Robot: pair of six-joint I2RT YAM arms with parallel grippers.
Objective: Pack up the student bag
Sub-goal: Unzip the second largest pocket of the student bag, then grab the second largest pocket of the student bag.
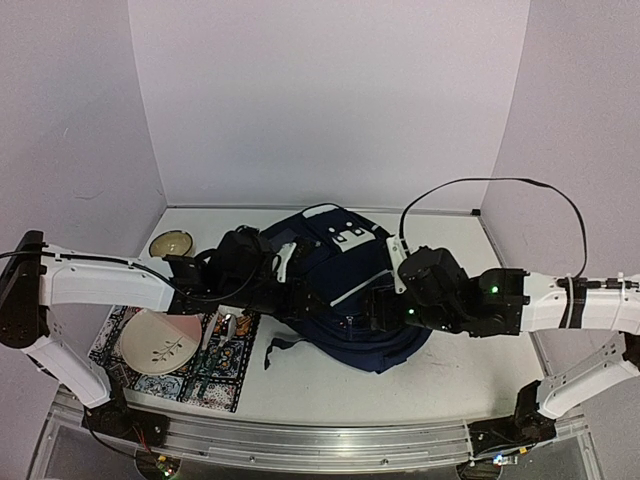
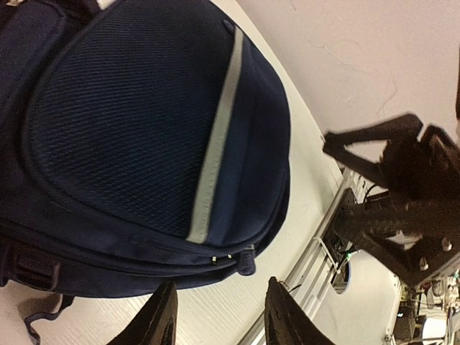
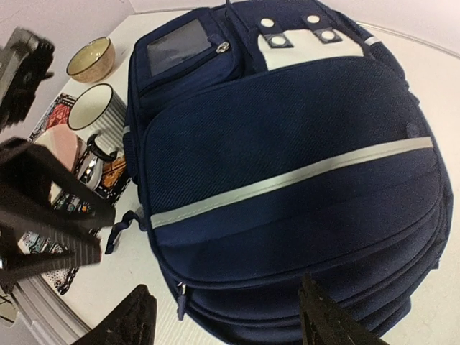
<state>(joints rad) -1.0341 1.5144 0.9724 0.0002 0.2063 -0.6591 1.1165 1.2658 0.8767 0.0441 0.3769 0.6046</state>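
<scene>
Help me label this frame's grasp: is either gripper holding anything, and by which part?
Nothing is held. The left gripper is open beside the student bag, and the right gripper is open over it. Neither closes on the fabric.

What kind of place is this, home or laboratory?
Likely a laboratory test booth: plain white walls enclose the table holding the student bag, and an aluminium rail runs along its near edge.

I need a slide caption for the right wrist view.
Right gripper, jaws apart, above the navy student bag; a bowl and a striped mug beside it.
</scene>
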